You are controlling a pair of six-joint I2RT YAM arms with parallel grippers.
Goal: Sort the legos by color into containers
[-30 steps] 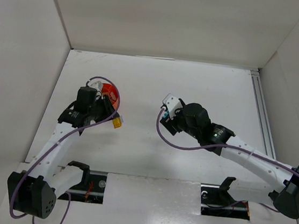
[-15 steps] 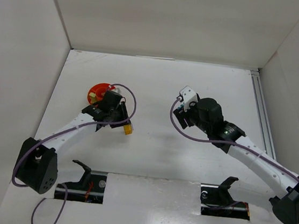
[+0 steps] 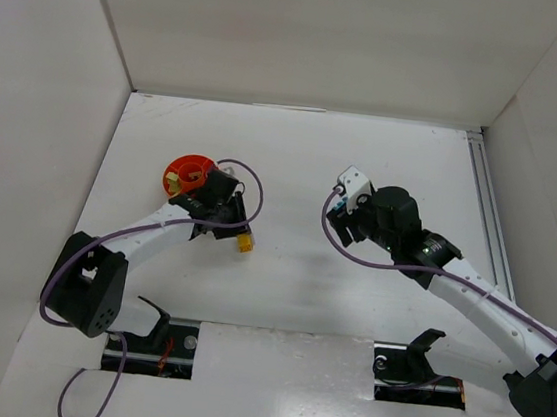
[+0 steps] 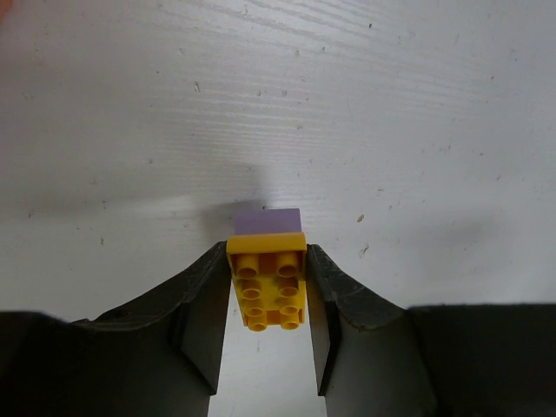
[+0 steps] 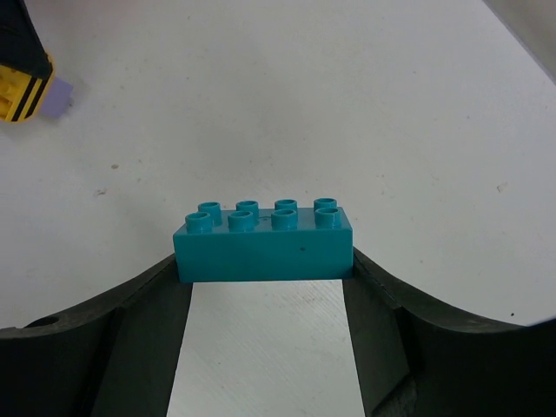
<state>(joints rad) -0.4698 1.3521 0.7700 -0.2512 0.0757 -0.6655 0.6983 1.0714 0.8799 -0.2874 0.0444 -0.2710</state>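
My left gripper [image 3: 243, 242] [image 4: 268, 257] is shut on a yellow lego [image 4: 268, 294], its studs facing the camera. A purple lego [image 4: 268, 221] is stuck to its far end, just above the white table. This pair also shows in the right wrist view's top left corner, the yellow lego [image 5: 17, 87] clearest. The orange-red bowl [image 3: 179, 166] stands behind and left of that gripper. My right gripper [image 3: 338, 209] [image 5: 263, 261] is shut on a long teal lego [image 5: 263, 248], held crosswise, studs up, above the table's middle right.
White walls close the table in on the left, back and right. A metal rail [image 3: 487, 207] runs along the right edge. Purple cables loop off both arms, the left arm's cable [image 3: 247, 177] arching beside the bowl.
The left gripper has swung right and toward the front, away from the bowl, carrying the yellow lego. The right gripper has shifted right and slightly back with the teal lego.
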